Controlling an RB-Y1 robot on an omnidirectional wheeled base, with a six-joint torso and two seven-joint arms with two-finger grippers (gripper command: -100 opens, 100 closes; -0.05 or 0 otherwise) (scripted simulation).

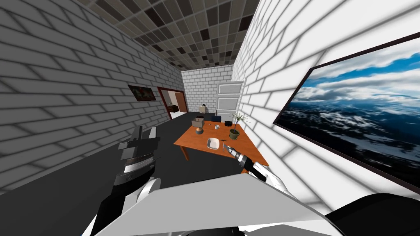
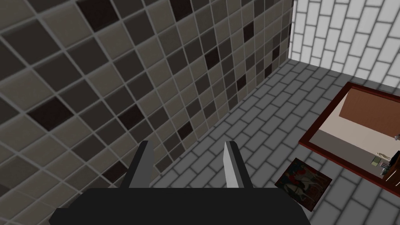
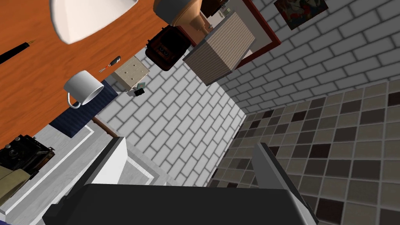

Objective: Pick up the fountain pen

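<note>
Right gripper point(image 3: 189, 142), fingers spread, is hovering w/ fountain pen point(image 3: 15, 51) at 12 o'clock; drifting twd 10 risks bumping bowl point(image 3: 90, 17).

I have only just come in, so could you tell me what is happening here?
The right tool, open and empty, hovers at the near edge of the orange-brown table. The slim black fountain pen lies on the table beside the shallow white bowl, not yet gripped. The left tool, also open, is held up away from the table.
</note>
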